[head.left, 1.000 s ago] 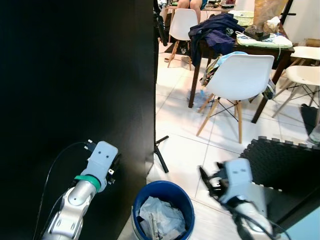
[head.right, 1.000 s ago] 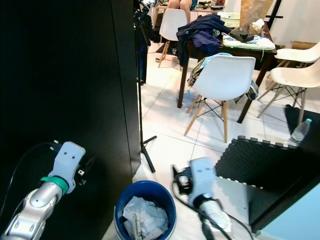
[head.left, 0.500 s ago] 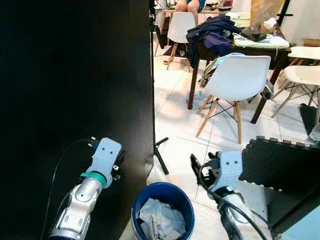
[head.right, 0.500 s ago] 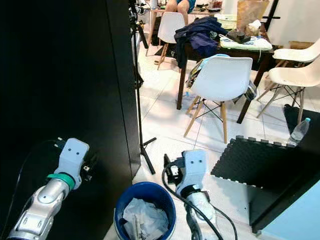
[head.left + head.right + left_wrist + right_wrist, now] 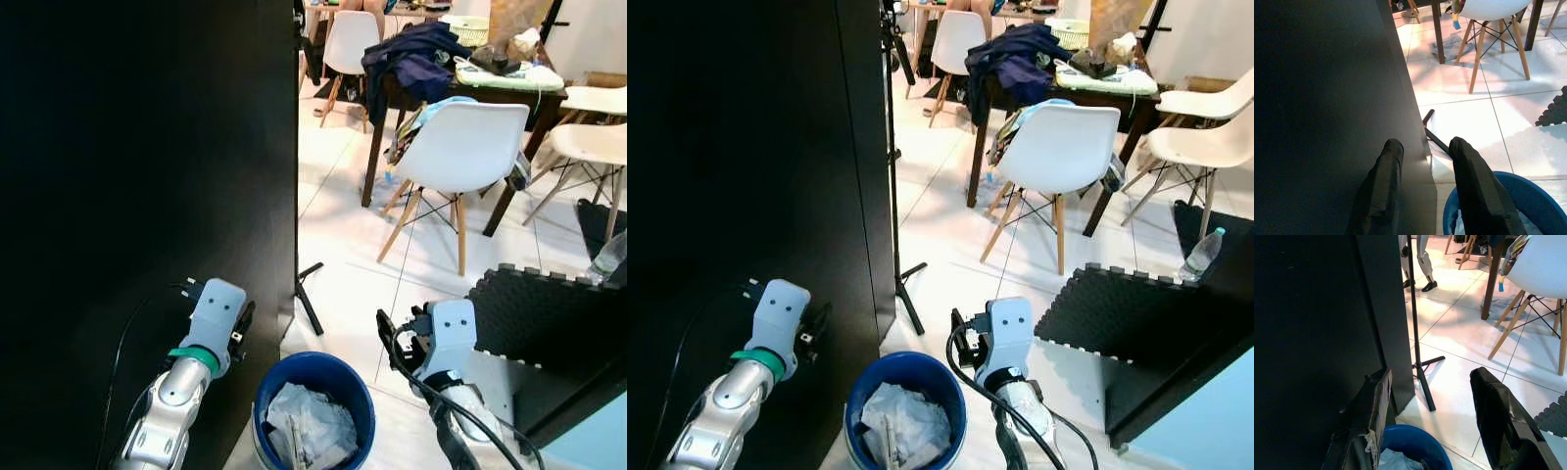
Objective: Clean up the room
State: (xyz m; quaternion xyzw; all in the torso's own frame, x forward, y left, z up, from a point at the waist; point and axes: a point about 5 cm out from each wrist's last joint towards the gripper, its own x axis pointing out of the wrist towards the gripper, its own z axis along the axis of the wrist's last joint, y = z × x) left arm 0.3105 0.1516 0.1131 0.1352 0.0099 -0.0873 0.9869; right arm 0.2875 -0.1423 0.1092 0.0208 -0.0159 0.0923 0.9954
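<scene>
A blue bin (image 5: 323,370) holding crumpled white paper (image 5: 312,429) stands on the tiled floor between my arms. My left gripper (image 5: 243,321) hangs just left of the bin, close against a black panel. The left wrist view shows this gripper (image 5: 1426,143) open and empty, with the bin's rim (image 5: 1528,186) beyond one finger. My right gripper (image 5: 392,338) hovers just right of the bin, a little above its rim. It (image 5: 1432,374) is also open with nothing between its fingers, and the bin (image 5: 1410,438) lies below them.
A tall black panel (image 5: 147,147) fills the left. A stand's black leg (image 5: 309,302) rests on the floor beside it. Behind are white chairs (image 5: 470,137), a dark table (image 5: 509,98) piled with clothes, a black foam mat (image 5: 549,313) and a plastic bottle (image 5: 609,257).
My right gripper has risen slightly. The left arm has barely moved. The camera view has shifted slightly.
</scene>
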